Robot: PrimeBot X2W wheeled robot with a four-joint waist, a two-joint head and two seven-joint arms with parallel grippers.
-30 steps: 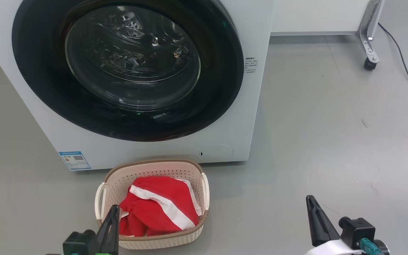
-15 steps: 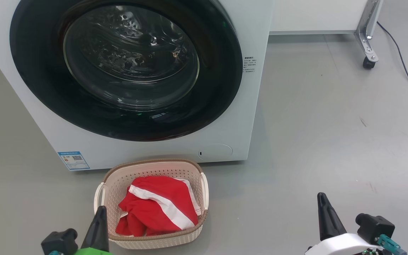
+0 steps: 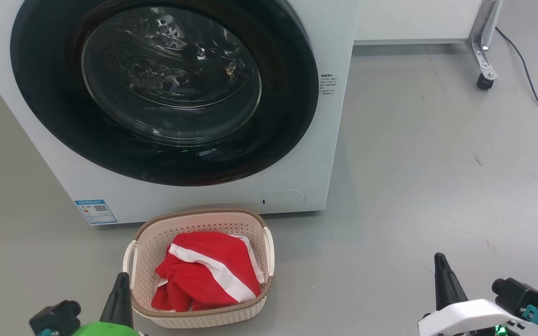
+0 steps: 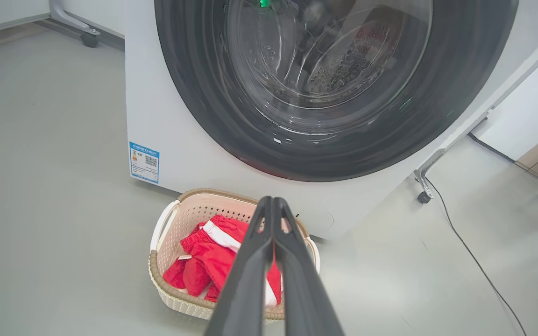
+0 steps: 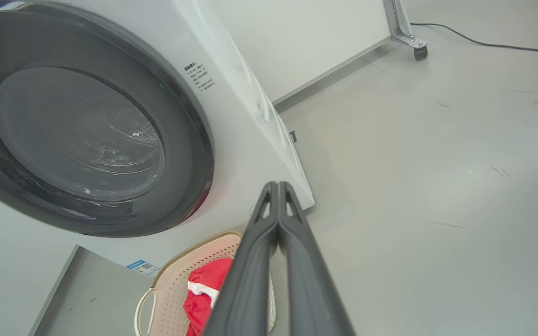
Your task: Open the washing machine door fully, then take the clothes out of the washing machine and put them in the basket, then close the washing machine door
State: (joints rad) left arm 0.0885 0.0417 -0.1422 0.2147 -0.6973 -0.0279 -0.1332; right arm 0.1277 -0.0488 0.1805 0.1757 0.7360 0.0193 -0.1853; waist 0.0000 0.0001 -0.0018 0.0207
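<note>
- The left tool (image 3: 120, 298) had slipped back from the near-left rim of the basket (image 3: 199, 213) toward 9 o'clock in the head view. It ended lower and clear of the basket wall. In the left wrist view its fingers were pressed together with nothing between them.
- The right tool (image 3: 442, 275) had drifted toward 3 o'clock over bare floor (image 3: 414, 163), well apart from everything. Its fingers were likewise together and empty in the right wrist view.
- The washing machine door (image 3: 166, 163) sat flat against the front of the washing machine (image 3: 180, 197), and no gap showed at its edge. It had not moved over the last second.
- The clothes (image 3: 203, 275) lay heaped inside the basket. The basket stood on the floor at 6 o'clock from the door, just in front of the machine, and was undisturbed.
- Judged from this, both arms were pulling away toward rest with nothing in their grip. With the door shut and the red garments in the basket, the task looked finished. Through the glass no red fabric could be made out in the drum, though reflections made that uncertain.
</note>
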